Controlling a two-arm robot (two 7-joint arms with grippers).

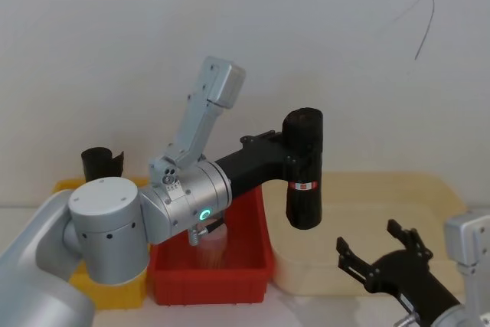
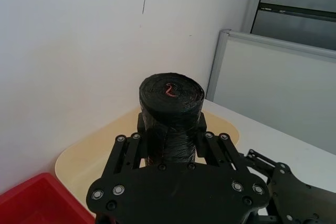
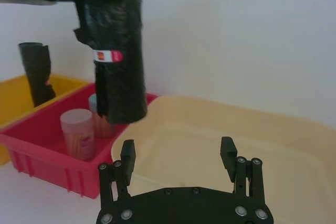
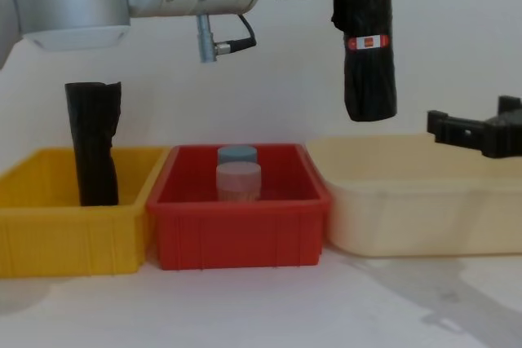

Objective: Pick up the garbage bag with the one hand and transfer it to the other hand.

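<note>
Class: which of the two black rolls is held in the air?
The banded garbage bag, in the left gripper, higher than the open right gripper; the ragged roll stands in the yellow bin.

3 open containers stand in a row on the white bench.
- Red bin: centre of the row.
- Yellow bin: just beside the red bin, at its 9 o'clock.
- Cream tray: just beside the red bin, at its 3 o'clock.

A black roll with a ragged top stands upright in the yellow bin. 2 lidded jars stand in the red bin, with the pink-lidded jar in front and the blue-lidded jar directly behind it.
</note>
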